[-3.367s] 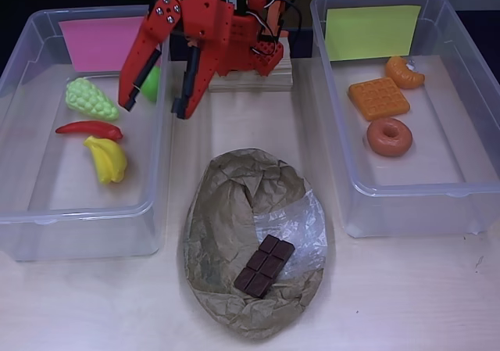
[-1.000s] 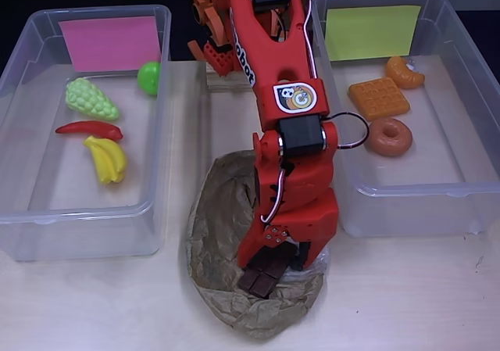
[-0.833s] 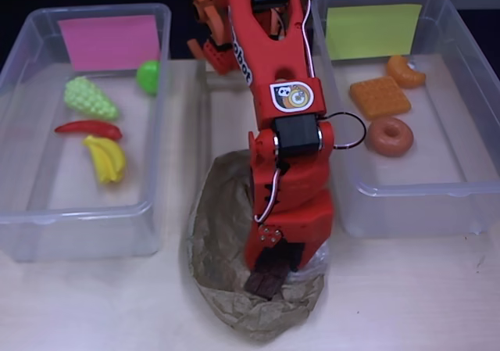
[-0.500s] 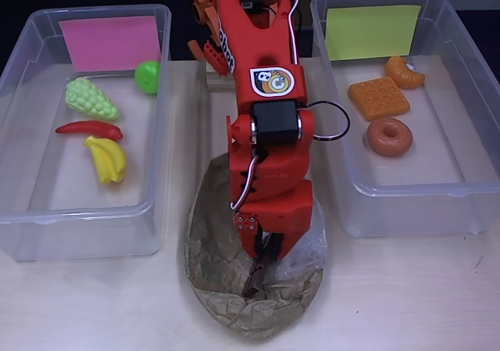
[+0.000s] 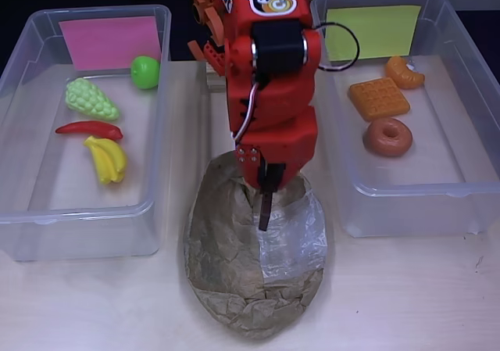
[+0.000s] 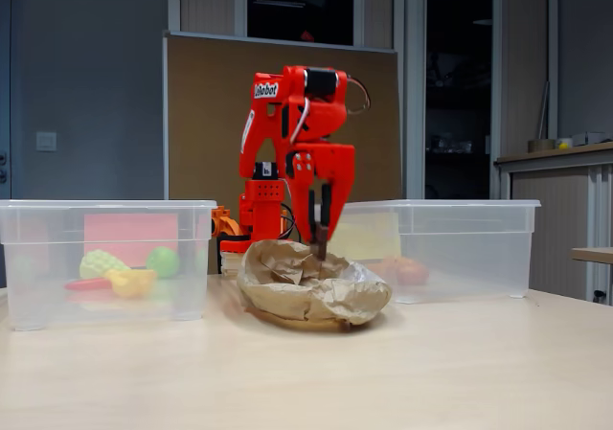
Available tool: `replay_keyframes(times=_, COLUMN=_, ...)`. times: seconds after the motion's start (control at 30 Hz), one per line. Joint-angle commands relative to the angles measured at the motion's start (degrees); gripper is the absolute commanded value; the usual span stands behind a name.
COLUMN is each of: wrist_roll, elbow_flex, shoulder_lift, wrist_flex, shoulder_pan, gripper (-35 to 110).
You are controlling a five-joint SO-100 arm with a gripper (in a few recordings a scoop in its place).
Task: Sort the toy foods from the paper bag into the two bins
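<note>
On the pale table (image 5: 94, 304), the pink-labelled bin (image 5: 23, 116) (grapes, chili, banana, apple inside) sits left, the red gripper (image 5: 264, 210) hangs mid-picture above the paper bag (image 5: 226, 265) clamping the dark chocolate bar (image 5: 264, 210) edge-on, and the yellow-green-labelled bin (image 5: 476, 116) sits right.

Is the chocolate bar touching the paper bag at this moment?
Apart. The fixed view shows the chocolate bar hanging edge-on from the shut end effector, just above the paper bag.
</note>
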State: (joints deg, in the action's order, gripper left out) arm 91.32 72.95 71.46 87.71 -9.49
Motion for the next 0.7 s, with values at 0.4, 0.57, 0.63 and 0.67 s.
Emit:
replay_keyframes(times=0.4, wrist_roll=21.36, elbow_flex=8.09, shoulder_lift=38.14, wrist_flex=17.40, shoulder_pan=-17.67, gripper=0)
replay_keyframes(times=0.57, wrist_roll=42.10, elbow_flex=11.07, shoulder_lift=40.17, wrist_flex=17.40, shoulder_pan=-34.80, gripper=0)
replay_keyframes(times=0.63, wrist_roll=48.08, elbow_flex=10.28, shoulder_lift=38.23, wrist_flex=16.17, shoulder_pan=-40.52, gripper=0)
replay_keyframes(times=0.67, wrist_roll=50.98, elbow_flex=10.11, shoulder_lift=37.09, wrist_flex=15.29, shoulder_pan=-42.98, gripper=0)
